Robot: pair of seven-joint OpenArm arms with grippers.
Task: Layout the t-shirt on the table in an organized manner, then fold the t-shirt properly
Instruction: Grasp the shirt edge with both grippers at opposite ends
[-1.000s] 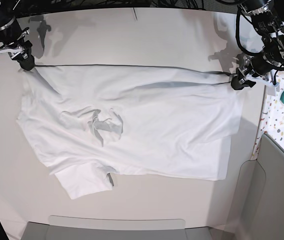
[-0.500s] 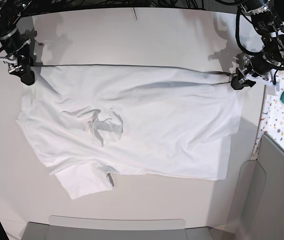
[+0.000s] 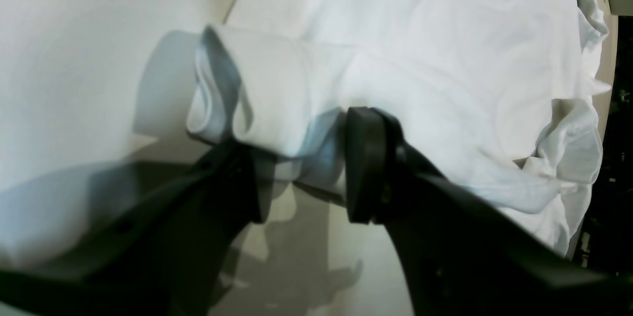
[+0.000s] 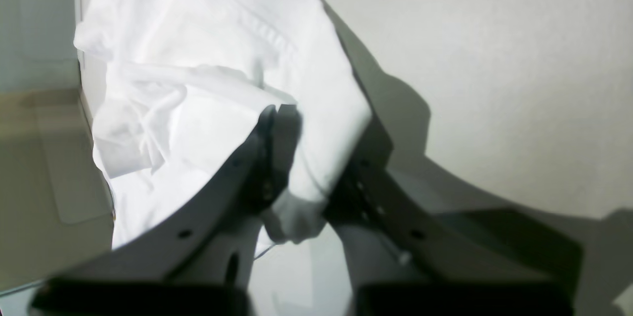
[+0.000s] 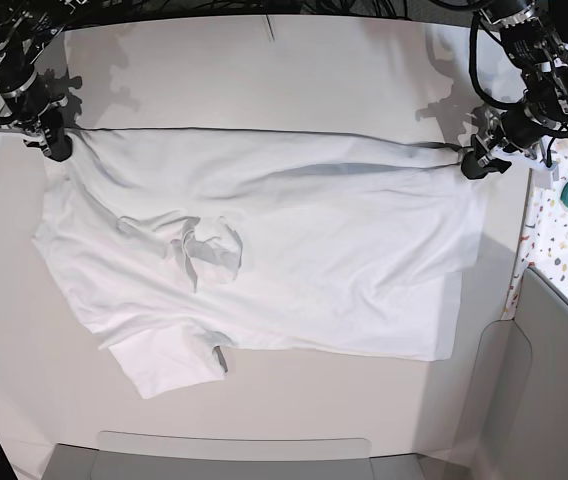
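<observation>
Across the counter [image 5: 264,60], t-shirt [image 5: 264,250] pulled taut, right gripper [image 5: 52,148] jaws clamping a far-edge corner, left gripper jaws still part open around the other; layout step, likely smoothing next

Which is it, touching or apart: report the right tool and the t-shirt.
Touching. The right wrist view shows the right tool with its jaws closed on a bunched fold of the t-shirt.

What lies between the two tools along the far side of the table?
In the base view, the t-shirt's taut edge spans from right tool to left tool.
</observation>
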